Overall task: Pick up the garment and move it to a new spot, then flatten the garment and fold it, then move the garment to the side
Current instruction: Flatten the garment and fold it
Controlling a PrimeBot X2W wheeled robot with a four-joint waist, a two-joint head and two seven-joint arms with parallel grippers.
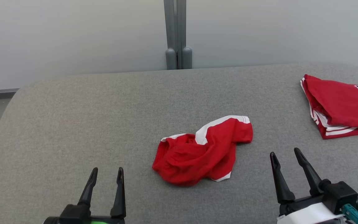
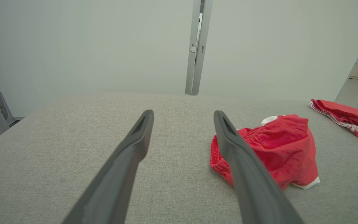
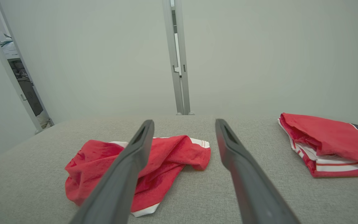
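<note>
A crumpled red garment (image 1: 202, 151) with white trim lies in a heap near the middle of the grey padded table (image 1: 73, 124). My left gripper (image 1: 107, 175) hovers open at the lower left, well to the left of the heap, with nothing between its fingers. My right gripper (image 1: 286, 155) stands open at the lower right, a little to the right of the heap and apart from it. In the left wrist view the garment (image 2: 278, 149) sits just right of my fingers (image 2: 132, 149). In the right wrist view the garment (image 3: 166, 158) lies left of centre, partly behind my left finger (image 3: 129, 165).
A folded red jersey (image 1: 342, 105) with white stripes and dark numbers lies at the table's right edge, also seen as the jersey (image 3: 331, 143) and jersey (image 2: 346, 119). A grey post (image 1: 177, 34) stands behind the table against a pale wall.
</note>
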